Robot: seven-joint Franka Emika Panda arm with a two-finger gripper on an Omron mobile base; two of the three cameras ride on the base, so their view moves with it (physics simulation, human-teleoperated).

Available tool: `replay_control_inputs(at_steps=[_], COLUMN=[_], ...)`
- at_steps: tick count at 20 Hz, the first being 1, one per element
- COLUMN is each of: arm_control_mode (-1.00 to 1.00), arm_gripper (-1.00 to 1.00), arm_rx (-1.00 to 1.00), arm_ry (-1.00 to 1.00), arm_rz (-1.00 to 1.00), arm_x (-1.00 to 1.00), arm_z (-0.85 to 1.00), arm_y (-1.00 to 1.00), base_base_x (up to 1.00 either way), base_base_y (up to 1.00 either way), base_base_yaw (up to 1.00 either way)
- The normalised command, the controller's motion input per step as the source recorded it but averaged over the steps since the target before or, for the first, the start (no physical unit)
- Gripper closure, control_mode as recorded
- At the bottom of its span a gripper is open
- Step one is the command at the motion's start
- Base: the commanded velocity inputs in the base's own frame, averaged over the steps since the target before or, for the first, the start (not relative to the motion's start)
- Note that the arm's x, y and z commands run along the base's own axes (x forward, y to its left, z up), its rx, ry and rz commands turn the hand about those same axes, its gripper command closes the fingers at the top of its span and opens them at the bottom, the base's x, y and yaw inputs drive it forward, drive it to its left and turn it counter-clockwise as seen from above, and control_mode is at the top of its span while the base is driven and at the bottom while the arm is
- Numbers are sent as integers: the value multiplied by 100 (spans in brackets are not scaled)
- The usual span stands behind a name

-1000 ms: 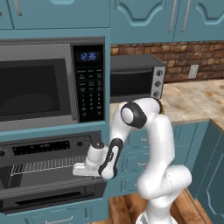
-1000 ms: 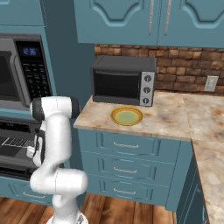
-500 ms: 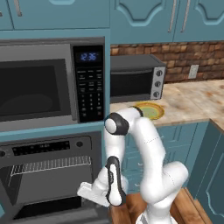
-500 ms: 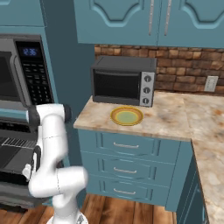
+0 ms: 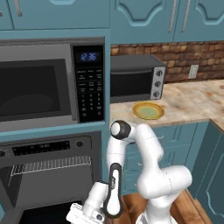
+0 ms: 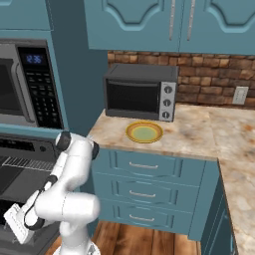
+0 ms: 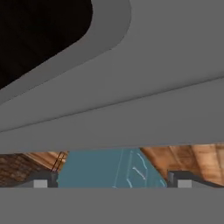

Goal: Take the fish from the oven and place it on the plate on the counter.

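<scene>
Lower now, the gripper (image 7: 112, 181) (spread wide, holding nothing) faces the oven (image 5: 48, 175) door.

Kitchen: oven (image 5: 48, 175), microwave (image 5: 43, 83), stone counter (image 6: 199, 134).

One oven (image 5: 48, 175) with its door open, one microwave (image 5: 48, 85) above the oven, one toaster oven (image 5: 136, 78) on the worktop (image 5: 197, 98), one yellow plate (image 5: 148, 110) in front of the toaster oven, three drawer fronts (image 6: 149, 189) under the worktop, one wall socket (image 6: 240, 95)

Open oven (image 5: 48, 175); bare yellow plate (image 5: 148, 110)
</scene>
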Motion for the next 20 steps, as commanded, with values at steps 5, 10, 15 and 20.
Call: replay_control_inputs(at_steps=[5,10,15,20], arm_control_mode=[-100,-100,-100,-100], arm_gripper=[-100,-100,-100,-100], arm_rx=[-17,-21,-36,-6], arm_ry=[-20,-19,-56,-13], arm_rz=[1,0,11,2], arm_x=[-26,-41,-93,-6], arm_z=[100,100,77,15], arm_y=[55,63,30,1], base_base_x=[0,0,0,0], base_base_y=[0,0,0,0], base_base_yaw=[0,0,0,0])
